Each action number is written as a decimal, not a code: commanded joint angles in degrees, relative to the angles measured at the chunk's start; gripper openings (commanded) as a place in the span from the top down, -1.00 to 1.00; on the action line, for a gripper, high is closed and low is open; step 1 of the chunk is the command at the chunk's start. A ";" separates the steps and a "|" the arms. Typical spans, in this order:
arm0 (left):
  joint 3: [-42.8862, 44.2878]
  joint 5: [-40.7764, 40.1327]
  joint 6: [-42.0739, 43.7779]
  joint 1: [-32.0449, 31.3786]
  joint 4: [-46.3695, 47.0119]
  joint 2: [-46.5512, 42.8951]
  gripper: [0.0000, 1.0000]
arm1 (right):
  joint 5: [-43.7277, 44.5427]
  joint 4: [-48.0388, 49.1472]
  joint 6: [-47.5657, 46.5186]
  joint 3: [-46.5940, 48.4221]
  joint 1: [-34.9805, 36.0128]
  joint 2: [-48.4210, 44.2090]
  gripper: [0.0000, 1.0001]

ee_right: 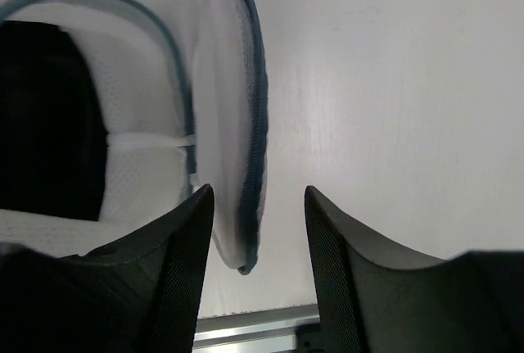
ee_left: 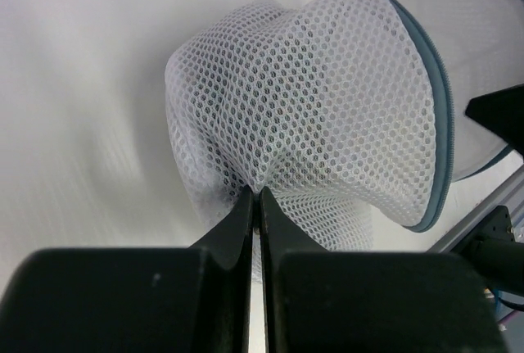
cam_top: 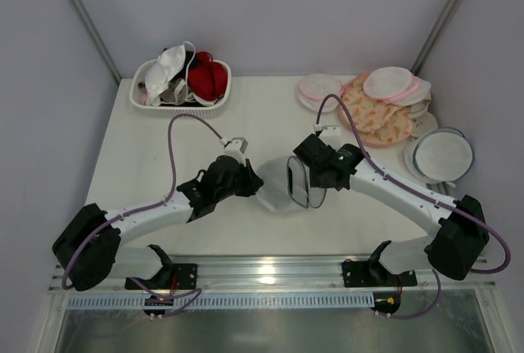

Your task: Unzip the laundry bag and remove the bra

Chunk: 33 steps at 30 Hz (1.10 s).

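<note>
Laundry bag (ee_left: pixel 311 107) gapes unzipped, black bra (ee_right: pixel 45 124) seemingly inside.

The bra (ee_right: pixel 45 124), a dark shape inside the laundry bag (ee_right: pixel 139 107), is cut off at left.

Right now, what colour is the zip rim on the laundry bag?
Grey-blue zip rim, clearest in the left wrist view.

White table (cam_top: pixel 270 115) inside pale grey walls (cam_top: pixel 262 9), aluminium rail (cam_top: pixel 270 269) along near edge.
</note>
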 commanded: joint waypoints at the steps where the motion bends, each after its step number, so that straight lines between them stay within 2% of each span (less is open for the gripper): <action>1: -2.29 -1.87 -1.19 -0.02 0.86 -2.43 1.00 | 10.89 -9.14 6.35 0.06 -0.98 -0.64 -0.06; 6: -6.77 -4.16 -2.77 -0.02 1.04 -4.63 1.00 | 17.30 -15.74 12.23 1.55 -2.65 -1.86 -0.22; 8: -7.48 -4.77 -2.78 -0.02 0.60 -5.24 1.00 | 22.58 -22.24 15.05 4.35 -3.09 -2.30 -0.36; 10: -8.36 -5.04 -2.86 -0.02 0.34 -5.33 1.00 | 24.43 -24.28 15.77 6.72 -3.18 -3.44 -0.37; 11: -8.62 -4.95 -2.95 -0.02 0.42 -5.16 1.00 | 22.61 -22.11 13.41 6.83 -3.09 -4.32 -0.37; 12: -8.71 -4.86 -2.95 -0.02 0.60 -4.90 1.00 | 19.20 -13.04 3.73 6.13 -3.09 -5.46 -0.37; 13: -8.80 -4.86 -3.04 -0.02 0.86 -4.63 1.00 | 14.29 -7.81 -1.06 3.34 -3.09 -7.04 -0.37; 14: -8.71 -4.60 -3.13 -0.02 0.95 -4.37 1.00 | 2.50 -2.71 -4.77 1.74 -3.09 -9.40 -0.37; 15: -8.80 -4.43 -3.21 -0.02 1.13 -3.93 1.00 | -3.45 5.34 -8.81 0.16 -3.09 -10.38 -0.37; 17: -8.71 -4.34 -3.30 -0.02 1.65 -3.66 1.00 | -16.53 11.98 -9.98 -4.15 -3.09 -10.92 -0.36; 20: -8.62 -4.07 -3.39 -0.02 1.92 -3.40 1.00 | -25.45 19.30 -10.78 -6.88 -3.09 -7.51 -0.33; 26: -8.54 -4.07 -3.57 -0.02 2.09 -3.57 1.00 | -36.72 30.28 -11.31 -10.13 -3.18 -0.82 -0.20; 33: -8.36 -3.55 -4.01 -0.02 2.36 -3.66 1.00 | -40.07 36.62 -10.25 -10.31 -3.09 5.42 -0.13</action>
